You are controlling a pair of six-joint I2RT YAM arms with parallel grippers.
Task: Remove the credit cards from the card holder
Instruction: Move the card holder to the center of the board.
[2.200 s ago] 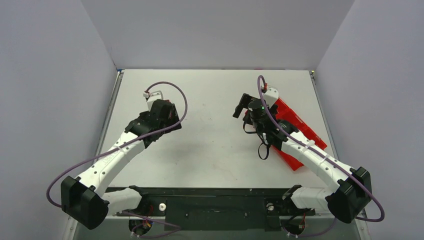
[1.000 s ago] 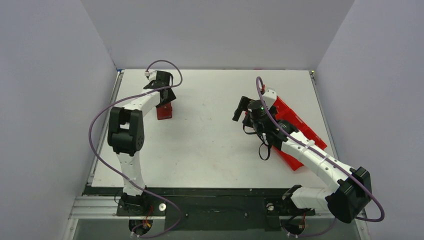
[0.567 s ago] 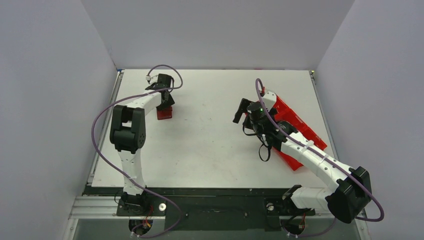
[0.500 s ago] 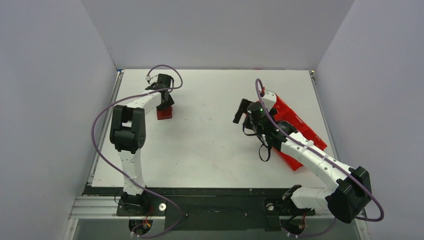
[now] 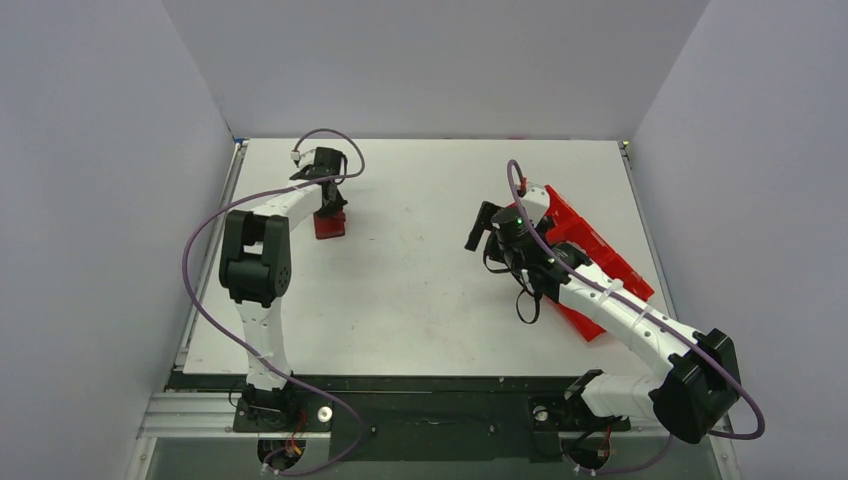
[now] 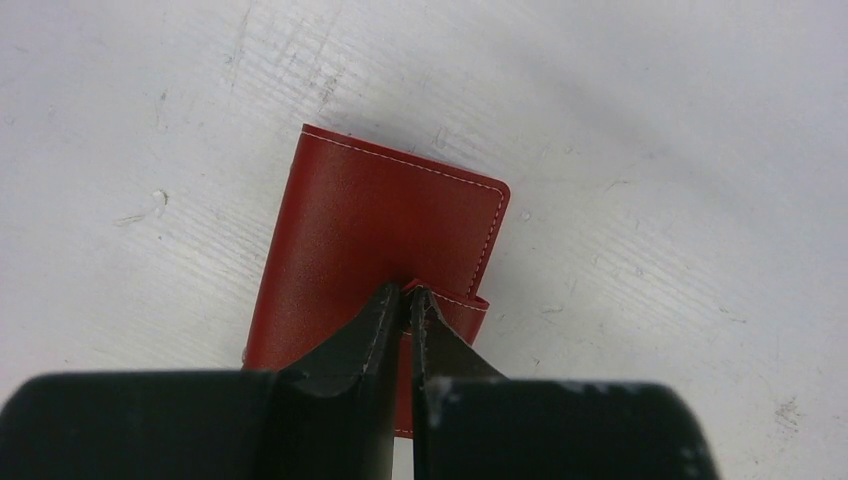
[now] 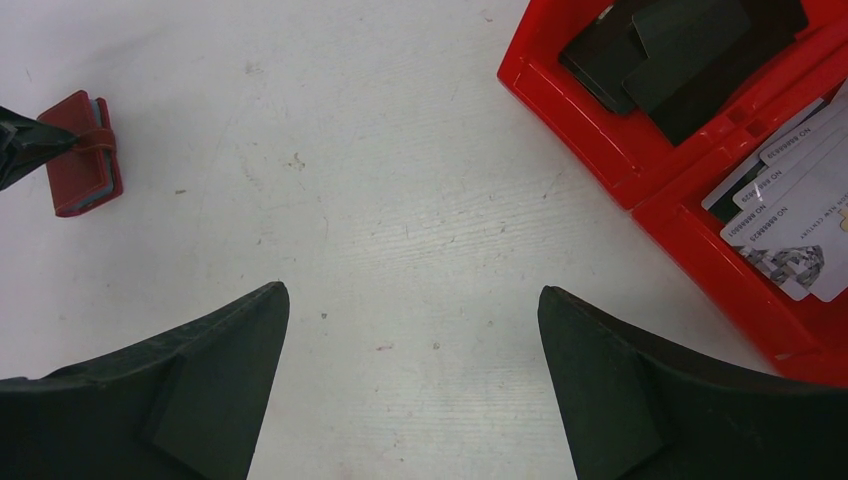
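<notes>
Dark-red strap of the card holder (image 6: 380, 220) is pinched between the closed jaws of the left gripper (image 6: 407, 300). The holder lies folded flat on the table (image 6: 650, 150), toward its far left. The right gripper (image 7: 408, 292) hovers wide open and empty near the red tray (image 7: 570, 90). No step is finished: the credit cards look to be inside, and the holder is not yet opened.

The card holder (image 5: 329, 224) is lying flat on the far left part of the table (image 5: 420, 300), with the left gripper (image 5: 329, 210) closed on its strap. The tray (image 5: 610, 255) is sitting on the right side, well apart, partly under the right arm. The right gripper (image 5: 478, 225) is hanging between them, just left of the tray. Printed cards (image 7: 800, 225) are lying overlapped in one tray compartment.
</notes>
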